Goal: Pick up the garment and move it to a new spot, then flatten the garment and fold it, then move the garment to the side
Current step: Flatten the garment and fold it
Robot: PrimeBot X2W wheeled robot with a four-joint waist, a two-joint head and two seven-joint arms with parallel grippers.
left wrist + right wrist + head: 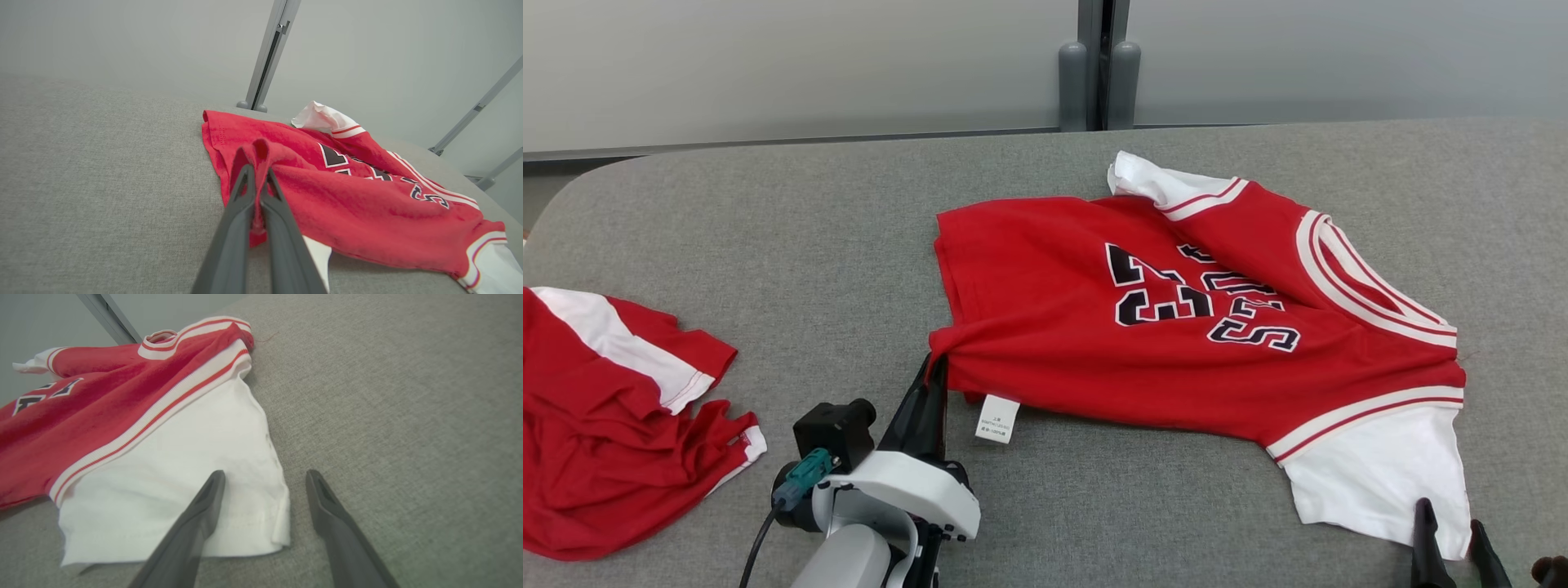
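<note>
- Where the red hem bunches at its near-left corner, the left pincer [935, 371] is clamped tight on a fold of the garment [1176, 327]. In the left wrist view the cloth puckers up between its fingers.
- The garment, a red jersey with dark numerals and white-and-red trim, lies spread over the middle and right of the grey worktop [809, 245], with its collar to the right and its hem to the left.
- A care label [997, 419] sticks out from the hem just beside the left pincer.
- The right pincer [1450, 531] stands wide apart at the near white sleeve [1380, 474] and grips nothing. One finger is over the sleeve's cloth and the other over bare worktop, but whether they touch I cannot tell.
- A second red-and-white garment [596, 425] lies crumpled at the worktop's left edge, well apart from the jersey.
</note>
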